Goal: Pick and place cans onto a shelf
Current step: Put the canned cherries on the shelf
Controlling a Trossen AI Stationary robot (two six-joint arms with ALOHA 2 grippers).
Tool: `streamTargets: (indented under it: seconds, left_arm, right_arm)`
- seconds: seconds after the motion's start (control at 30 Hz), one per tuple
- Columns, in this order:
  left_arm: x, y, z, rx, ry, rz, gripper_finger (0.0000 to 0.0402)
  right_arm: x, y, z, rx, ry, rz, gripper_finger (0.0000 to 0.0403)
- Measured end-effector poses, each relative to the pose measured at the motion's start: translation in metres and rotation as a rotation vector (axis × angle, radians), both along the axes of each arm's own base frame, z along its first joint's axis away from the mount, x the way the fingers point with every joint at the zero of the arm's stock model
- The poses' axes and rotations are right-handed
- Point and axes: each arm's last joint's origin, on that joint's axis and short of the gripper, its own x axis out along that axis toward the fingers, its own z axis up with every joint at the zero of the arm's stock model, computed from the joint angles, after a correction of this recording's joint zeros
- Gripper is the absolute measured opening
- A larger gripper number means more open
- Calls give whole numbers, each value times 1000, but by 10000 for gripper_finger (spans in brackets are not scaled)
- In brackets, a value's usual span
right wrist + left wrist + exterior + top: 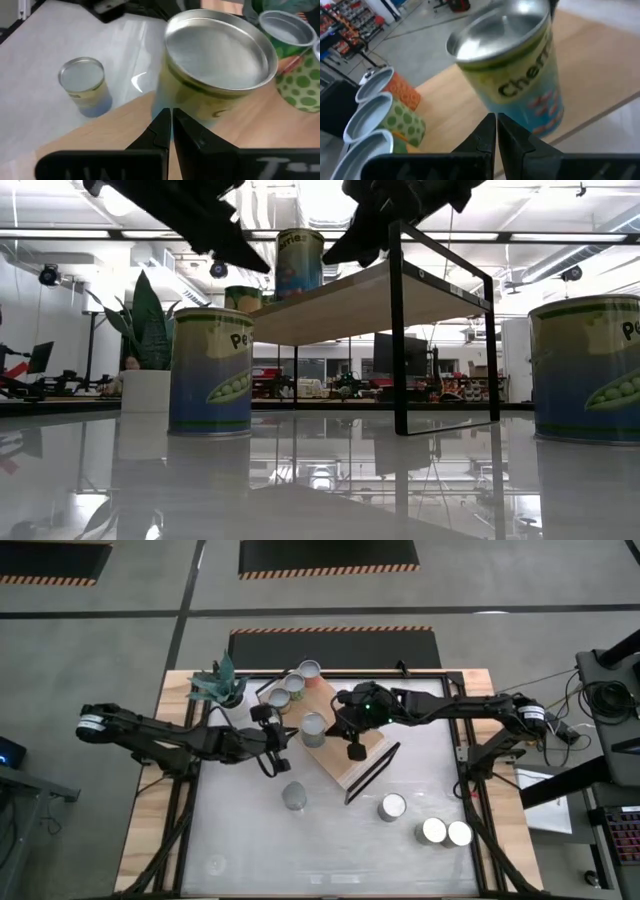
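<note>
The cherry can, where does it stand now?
In the high view the cherry can stands on the shelf, near the middle, between the two shut end effectors.

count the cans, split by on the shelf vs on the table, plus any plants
cans on the shelf: 4, one standing apart from a row of three
cans on the table: 4, for example
potted plant: 1
total: 9

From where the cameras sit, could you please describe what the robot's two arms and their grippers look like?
Both arms are dark, slim and jointed. The left arm has a white band near its outer end; the right arm has a similar white band and a small green light near its wrist. The left gripper and right gripper each have two black, tapered fingers.
</note>
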Motion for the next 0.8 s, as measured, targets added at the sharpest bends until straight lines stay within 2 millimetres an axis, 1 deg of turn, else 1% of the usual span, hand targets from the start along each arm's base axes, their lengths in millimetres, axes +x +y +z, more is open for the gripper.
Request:
streamTargets:
  seconds: [0.2,0.33,0.4,0.53,0.8]
  left_arm:
    - [-3,-1,-3,-29,23,8,0]
    - [-2,-4,-1,-75,17,-105,0]
    - [0,-5,1,-77,-6,-126,0]
    - [1,-3,2,-50,-9,-112,0]
    - [-1,-1,1,5,3,-15,0]
  right_arm:
    - [-3,-1,0,-24,29,-75,8]
    - [-2,-1,0,-21,22,-75,8]
    - [-1,-1,0,-12,15,-81,8]
    - [2,1,1,-18,-24,-77,8]
    - [7,9,-1,0,-39,-53,8]
